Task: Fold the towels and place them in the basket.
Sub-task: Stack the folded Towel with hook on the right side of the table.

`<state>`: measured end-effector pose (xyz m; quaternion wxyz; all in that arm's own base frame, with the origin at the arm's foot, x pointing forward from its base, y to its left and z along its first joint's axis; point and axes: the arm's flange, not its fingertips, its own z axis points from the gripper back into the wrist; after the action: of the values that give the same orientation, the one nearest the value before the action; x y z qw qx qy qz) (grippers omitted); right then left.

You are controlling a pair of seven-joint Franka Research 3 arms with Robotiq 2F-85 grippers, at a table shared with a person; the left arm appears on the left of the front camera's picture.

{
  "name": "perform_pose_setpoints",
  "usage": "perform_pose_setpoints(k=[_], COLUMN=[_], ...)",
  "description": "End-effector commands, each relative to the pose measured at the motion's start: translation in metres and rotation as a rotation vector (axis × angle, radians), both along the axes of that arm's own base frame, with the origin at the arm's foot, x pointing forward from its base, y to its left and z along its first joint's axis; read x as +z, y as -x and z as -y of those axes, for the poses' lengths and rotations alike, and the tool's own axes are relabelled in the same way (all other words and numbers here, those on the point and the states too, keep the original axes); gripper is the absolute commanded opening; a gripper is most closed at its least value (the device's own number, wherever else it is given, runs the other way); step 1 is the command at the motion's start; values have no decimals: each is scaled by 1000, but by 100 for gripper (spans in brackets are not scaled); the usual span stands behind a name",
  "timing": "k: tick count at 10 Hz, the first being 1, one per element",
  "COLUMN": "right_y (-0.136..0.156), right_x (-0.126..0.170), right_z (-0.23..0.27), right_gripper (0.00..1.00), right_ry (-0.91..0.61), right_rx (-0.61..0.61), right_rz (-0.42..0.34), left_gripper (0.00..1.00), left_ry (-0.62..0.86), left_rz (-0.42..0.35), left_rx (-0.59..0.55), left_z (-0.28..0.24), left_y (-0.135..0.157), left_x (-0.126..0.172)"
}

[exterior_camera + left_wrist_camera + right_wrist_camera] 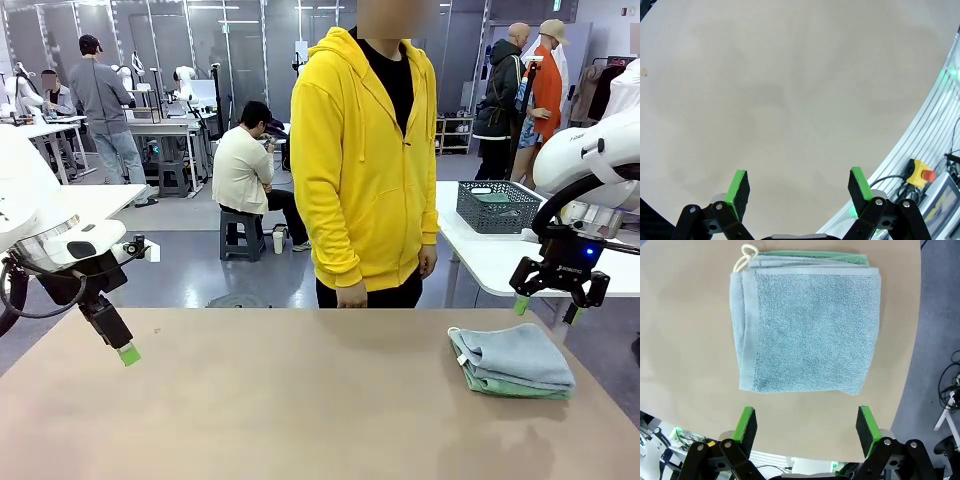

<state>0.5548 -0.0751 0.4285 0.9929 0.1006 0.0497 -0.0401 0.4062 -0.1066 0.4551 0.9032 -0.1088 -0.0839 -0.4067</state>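
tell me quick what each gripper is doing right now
Left gripper: open, holding nothing, over bare tan table.
Right gripper: open, holding nothing, above the folded grey-blue terry towel.

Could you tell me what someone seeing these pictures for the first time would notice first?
Most likely the person in the bright yellow hoodie standing at the far edge of the table. Next, the two folded towels stacked near the table's right side, the grey-blue towel lying on the mint green towel. The open right gripper hangs above that stack, and the open left gripper hangs over bare tabletop.
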Motion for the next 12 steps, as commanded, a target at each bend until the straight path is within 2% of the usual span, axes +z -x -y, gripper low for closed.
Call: perform_pose_setpoints(k=[1,9,10,12], right_y=[-2,0,24,68], right_x=[1,0,37,81], right_z=[2,0,-1,3], right_gripper=[100,100,100,100], right_ry=[-20,0,0,37], right_rx=[14,0,81,224], right_rz=[5,0,124,248], left_gripper=[100,100,100,100], left_ry=[-14,0,8,59], left_rz=[3,0,27,74], left_rx=[-5,0,-23,-30], left_z=[-1,0,-4,-32], left_y=[-2,0,-5,5], left_x=[1,0,28,80])
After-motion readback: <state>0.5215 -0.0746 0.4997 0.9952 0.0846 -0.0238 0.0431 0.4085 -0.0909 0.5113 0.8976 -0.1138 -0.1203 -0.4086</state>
